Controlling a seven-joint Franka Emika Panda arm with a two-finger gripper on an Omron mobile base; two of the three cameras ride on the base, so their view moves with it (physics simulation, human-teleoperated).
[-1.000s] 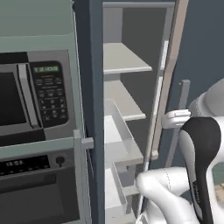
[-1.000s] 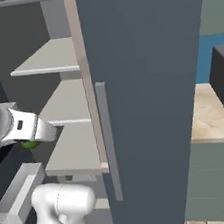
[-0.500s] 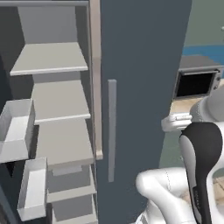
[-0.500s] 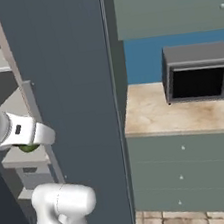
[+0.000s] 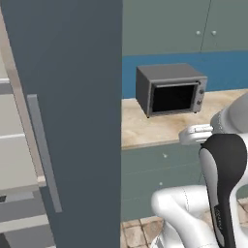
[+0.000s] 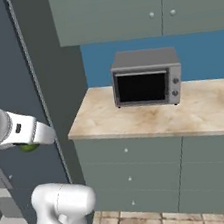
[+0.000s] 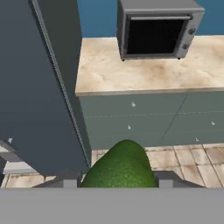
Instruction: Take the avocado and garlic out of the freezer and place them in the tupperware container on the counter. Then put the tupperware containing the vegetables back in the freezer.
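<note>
The avocado [image 7: 120,166] sits between the two fingers of the hand [image 7: 117,178], which is partly closed and gripping it on both sides. In the right base view the avocado [image 6: 29,146] shows as a green patch under the white wrist, in the air beside the freezer [image 6: 11,98] and short of the desk [image 6: 150,116]. A grey toaster oven [image 6: 146,78] stands on the desk against the blue wall. Grey-green drawers lie below; tiled floor [image 7: 183,162] lies beneath the hand.
</note>
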